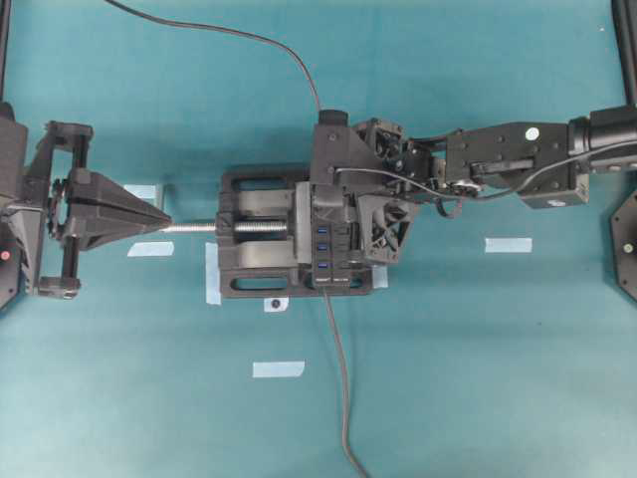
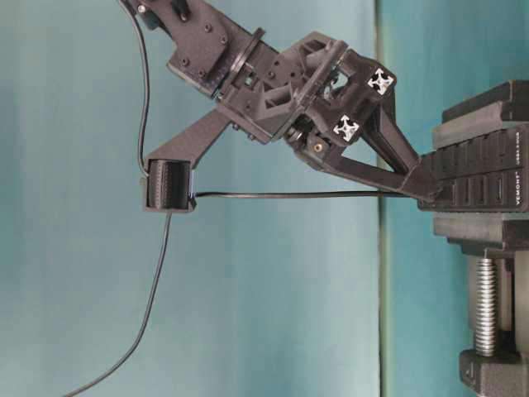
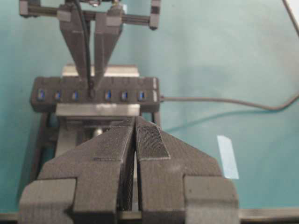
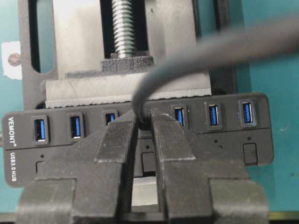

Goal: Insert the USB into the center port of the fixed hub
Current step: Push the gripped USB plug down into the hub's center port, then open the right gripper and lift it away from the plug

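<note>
The fixed hub (image 1: 328, 261) is a long black bar clamped in a vise, its blue slots facing up. My right gripper (image 4: 145, 116) reaches down onto the middle of the hub (image 4: 219, 140), shut on the USB (image 4: 145, 120). The plug's grey cable (image 4: 210, 46) curves up and away. Three blue slots show on each side of the plug (image 3: 91, 91). The center port is hidden under the plug and fingertips, so its depth cannot be told. My left gripper (image 1: 159, 221) is shut and holds nothing, left of the vise by the screw's end.
The black vise (image 1: 249, 274) with its silver screw (image 1: 199, 227) holds the hub. The hub's own cable (image 1: 343, 398) trails toward the near table edge. Several pale tape strips (image 1: 508, 244) lie on the teal table. The USB cable loops through a holder (image 2: 168, 186) on the right arm.
</note>
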Motion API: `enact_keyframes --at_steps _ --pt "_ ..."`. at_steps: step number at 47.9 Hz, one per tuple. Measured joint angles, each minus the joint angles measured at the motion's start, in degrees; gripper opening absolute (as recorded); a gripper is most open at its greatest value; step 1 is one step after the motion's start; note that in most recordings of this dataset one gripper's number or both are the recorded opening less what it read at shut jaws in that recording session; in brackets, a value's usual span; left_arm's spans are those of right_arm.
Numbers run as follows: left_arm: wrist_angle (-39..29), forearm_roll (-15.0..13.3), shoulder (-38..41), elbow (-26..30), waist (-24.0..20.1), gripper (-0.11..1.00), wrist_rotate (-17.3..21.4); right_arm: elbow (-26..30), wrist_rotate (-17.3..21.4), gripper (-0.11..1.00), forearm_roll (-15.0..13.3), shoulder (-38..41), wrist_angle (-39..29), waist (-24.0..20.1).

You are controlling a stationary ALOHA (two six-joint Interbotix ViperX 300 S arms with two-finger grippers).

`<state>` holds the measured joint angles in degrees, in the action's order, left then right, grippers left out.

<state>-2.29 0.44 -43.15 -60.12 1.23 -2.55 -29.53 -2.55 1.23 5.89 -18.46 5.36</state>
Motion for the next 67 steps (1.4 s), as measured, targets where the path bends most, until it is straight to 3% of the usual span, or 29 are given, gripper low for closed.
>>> enact_keyframes --at_steps 11,22,26,67 --pt "0.0 -0.1 -0.1 0.0 0.0 0.0 0.0 0.0 -0.1 0.25 -0.1 -0.1 1.1 -0.2" --pt "0.0 0.0 -1.0 -0.3 -0.1 0.0 0.0 -0.1 0.0 0.66 -0.1 -0.1 1.3 -0.6" --pt "0.0 -0.1 -1.4 -0.4 0.0 0.0 0.0 -0.1 -0.1 0.76 -0.1 -0.6 1.3 -0.6" --pt "0.0 0.0 -1.2 -0.4 0.0 0.0 0.0 -0.6 -0.1 0.76 -0.1 -2.3 1.4 0.2"
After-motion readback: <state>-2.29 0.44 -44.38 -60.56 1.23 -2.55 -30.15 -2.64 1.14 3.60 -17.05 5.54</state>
